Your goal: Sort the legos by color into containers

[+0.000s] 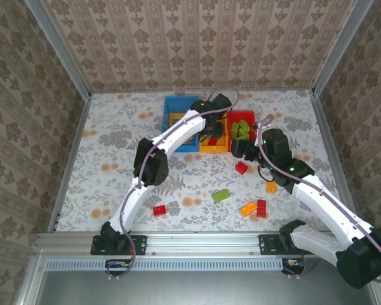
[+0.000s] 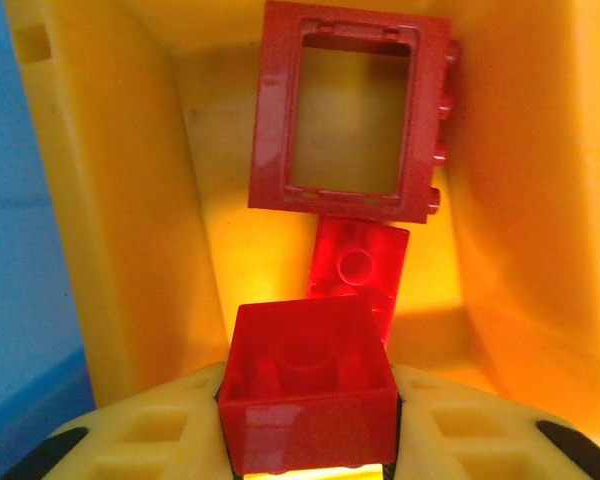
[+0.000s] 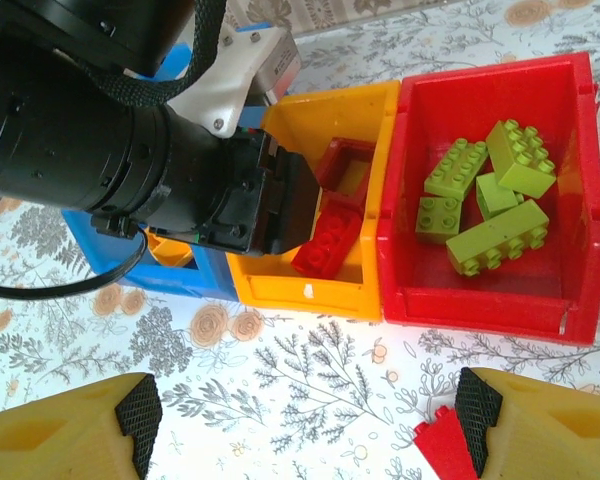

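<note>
My left gripper (image 2: 308,425) hangs inside the orange-yellow bin (image 2: 130,200), shut on a red brick (image 2: 308,385) that touches both yellow fingers. Below it in the bin lie a hollow red frame (image 2: 345,110) and a flat red brick (image 2: 358,265). My right gripper (image 3: 305,420) stands open over the table in front of the bins, and a loose red brick (image 3: 445,450) lies beside its right finger (image 3: 477,405). The red bin (image 3: 500,290) holds several green bricks (image 3: 485,185). The blue bin (image 1: 178,105) sits on the left of the row.
Loose bricks lie on the near half of the table: red (image 1: 241,168), green (image 1: 221,196), orange (image 1: 248,208), red (image 1: 261,208), orange (image 1: 271,187) and red (image 1: 159,210). The three bins stand side by side at the back centre. Metal rails edge the table.
</note>
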Controlling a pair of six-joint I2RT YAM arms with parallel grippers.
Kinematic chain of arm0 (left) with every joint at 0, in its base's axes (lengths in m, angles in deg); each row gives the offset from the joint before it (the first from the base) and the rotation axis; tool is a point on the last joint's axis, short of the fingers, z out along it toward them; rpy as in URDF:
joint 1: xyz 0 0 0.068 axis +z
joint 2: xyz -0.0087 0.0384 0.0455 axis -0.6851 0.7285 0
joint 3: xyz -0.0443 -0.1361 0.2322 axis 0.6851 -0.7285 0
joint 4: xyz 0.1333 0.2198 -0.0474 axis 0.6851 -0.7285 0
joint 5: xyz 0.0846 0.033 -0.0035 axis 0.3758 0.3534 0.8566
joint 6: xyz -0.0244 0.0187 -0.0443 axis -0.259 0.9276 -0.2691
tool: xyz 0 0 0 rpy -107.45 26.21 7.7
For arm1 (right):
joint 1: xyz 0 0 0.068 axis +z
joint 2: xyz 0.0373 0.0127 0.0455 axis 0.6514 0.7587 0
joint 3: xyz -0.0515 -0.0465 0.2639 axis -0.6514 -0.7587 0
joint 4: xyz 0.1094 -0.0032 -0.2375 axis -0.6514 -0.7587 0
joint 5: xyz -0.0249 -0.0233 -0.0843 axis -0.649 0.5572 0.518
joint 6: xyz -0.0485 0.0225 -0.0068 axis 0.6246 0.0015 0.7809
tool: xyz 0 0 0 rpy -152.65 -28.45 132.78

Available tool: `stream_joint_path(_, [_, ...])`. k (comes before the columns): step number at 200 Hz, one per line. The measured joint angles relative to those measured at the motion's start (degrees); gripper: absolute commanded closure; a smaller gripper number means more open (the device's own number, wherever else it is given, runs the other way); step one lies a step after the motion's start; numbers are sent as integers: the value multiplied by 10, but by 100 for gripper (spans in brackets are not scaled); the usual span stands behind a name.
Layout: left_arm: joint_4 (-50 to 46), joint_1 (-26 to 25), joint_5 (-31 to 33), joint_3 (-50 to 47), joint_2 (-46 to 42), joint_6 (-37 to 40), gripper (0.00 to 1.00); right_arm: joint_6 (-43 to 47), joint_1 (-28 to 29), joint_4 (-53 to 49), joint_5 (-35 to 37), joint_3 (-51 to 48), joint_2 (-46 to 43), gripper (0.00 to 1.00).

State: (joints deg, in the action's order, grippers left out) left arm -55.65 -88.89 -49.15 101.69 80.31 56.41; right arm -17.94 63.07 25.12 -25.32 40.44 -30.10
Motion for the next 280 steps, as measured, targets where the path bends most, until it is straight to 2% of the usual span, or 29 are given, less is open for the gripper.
stream_joint_path(34, [-6,-4,6,16,6,6,48,0,-3,-3,-9,-7,0,19])
stream_joint_path(53, [-6,-9,9,16,6,8,47,0,-5,-5,-10,-11,-3,18])
stream_joint_path(110, [-5,-19,23,15,-21,8,57,0,-14,-31,-11,-14,-22,19])
stream_joint_path(164, [10,-27,55,-38,-158,8,65,0,-17,-78,-2,-15,-37,19])
stream_joint_path(181, [26,-29,60,-92,-216,8,64,0,-18,-108,15,-12,-36,19])
stream_joint_path(201, [67,-36,47,-203,-302,16,62,-3,-23,-156,40,0,-36,20])
stream_joint_path(249, [215,-69,-48,-564,-527,31,54,-40,-38,-259,85,16,-16,22])
stream_joint_path(280, [258,-73,-99,-688,-607,28,52,-68,-77,-311,90,25,18,25])
